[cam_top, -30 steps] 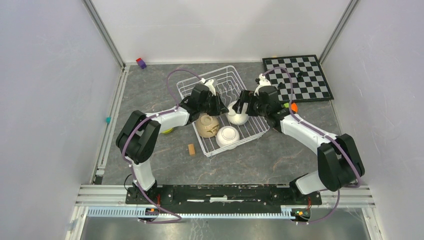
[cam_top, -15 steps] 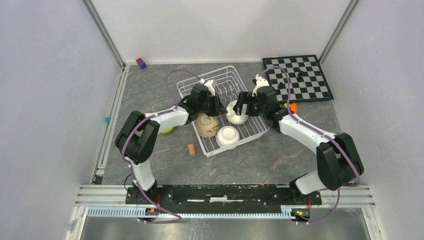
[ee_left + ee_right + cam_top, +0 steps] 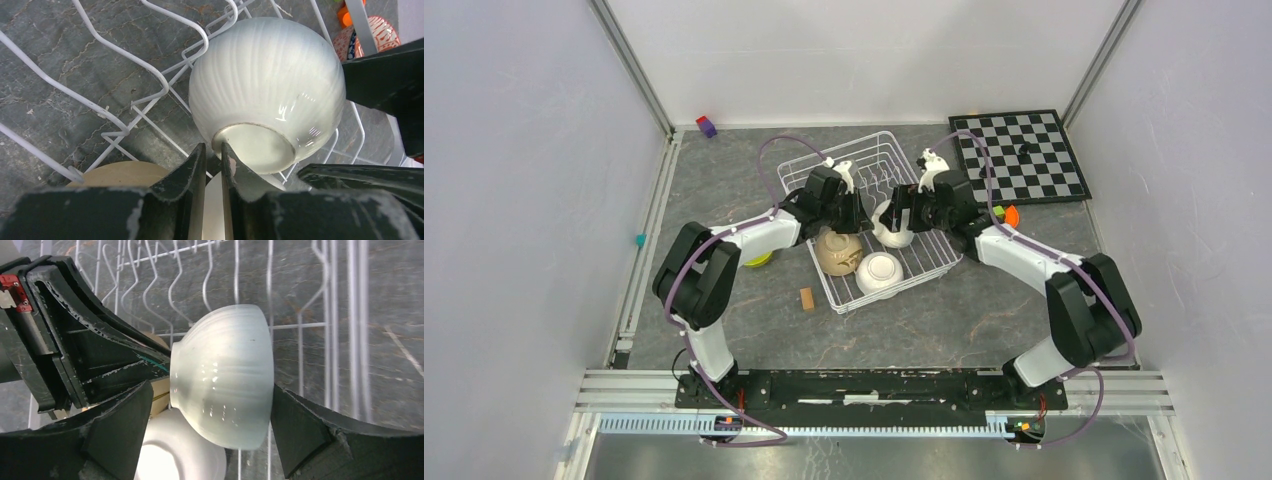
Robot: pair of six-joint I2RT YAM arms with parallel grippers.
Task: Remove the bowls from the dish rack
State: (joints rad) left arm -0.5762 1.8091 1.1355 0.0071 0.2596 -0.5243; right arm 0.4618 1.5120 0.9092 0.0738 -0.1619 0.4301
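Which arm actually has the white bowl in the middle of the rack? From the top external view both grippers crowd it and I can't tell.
Observer: The left gripper. Its wrist view shows the fingers nearly shut, pinching the foot ring of the white bowl.
Operator: And the right one?
Observer: The right gripper is open. Its fingers straddle the bowl, with a gap showing at one finger.
Operator: Anything hidden under the right arm?
Observer: A red-speckled bowl, on the table just outside the dish rack wall.
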